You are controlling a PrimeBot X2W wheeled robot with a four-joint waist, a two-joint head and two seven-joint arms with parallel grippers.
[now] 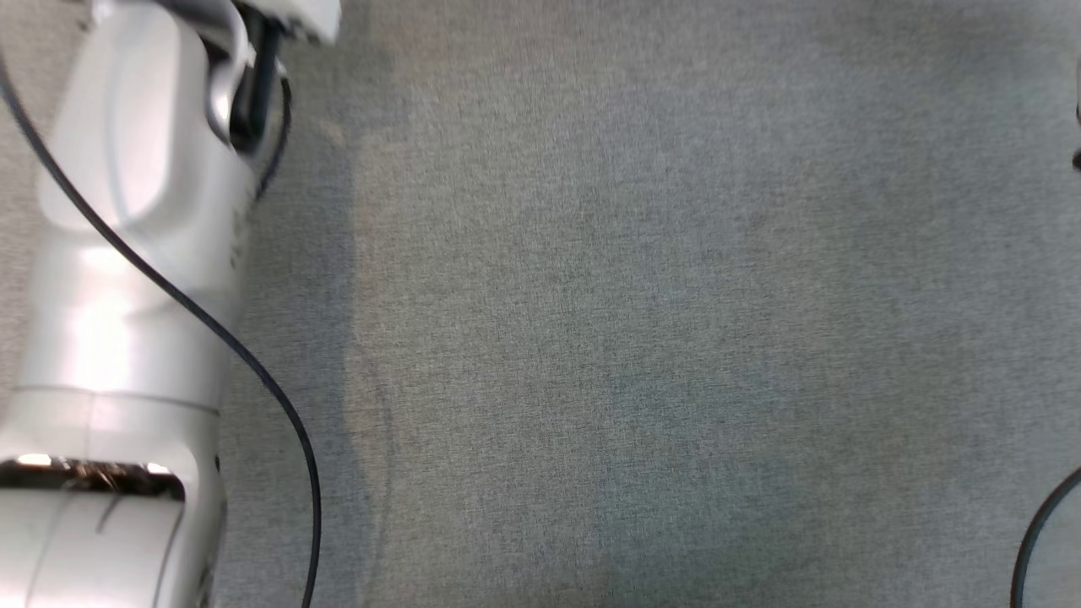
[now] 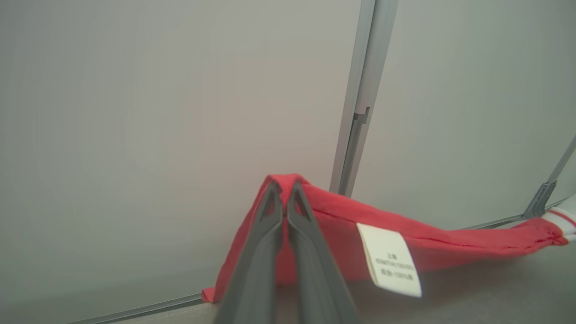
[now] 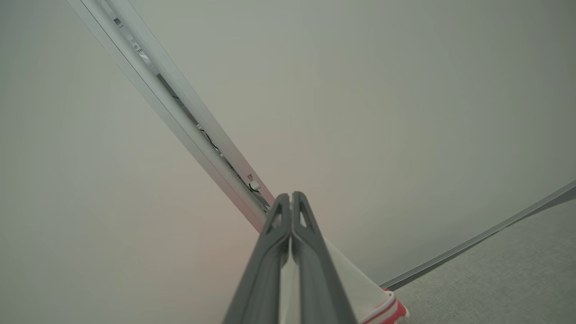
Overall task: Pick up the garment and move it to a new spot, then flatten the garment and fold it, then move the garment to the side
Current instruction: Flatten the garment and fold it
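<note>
**Lifted, Not Yet Laid Down**

Pinched a fold of the red garment tight in the left gripper, just beside a white label. Pinched a white striped edge in the right gripper, likely of the same garment, though hard to tell for sure. Held it stretched between the two, in front of a pale wall. Looked like the pick-up done. Left to do: laying it on the grey surface, flattening, folding, moving aside.

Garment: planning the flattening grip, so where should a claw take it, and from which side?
Likely its thin ends: left claw is shut on the red garment at a folded corner, right claw on the white striped end. Come edge-on; it stretches between.
</note>
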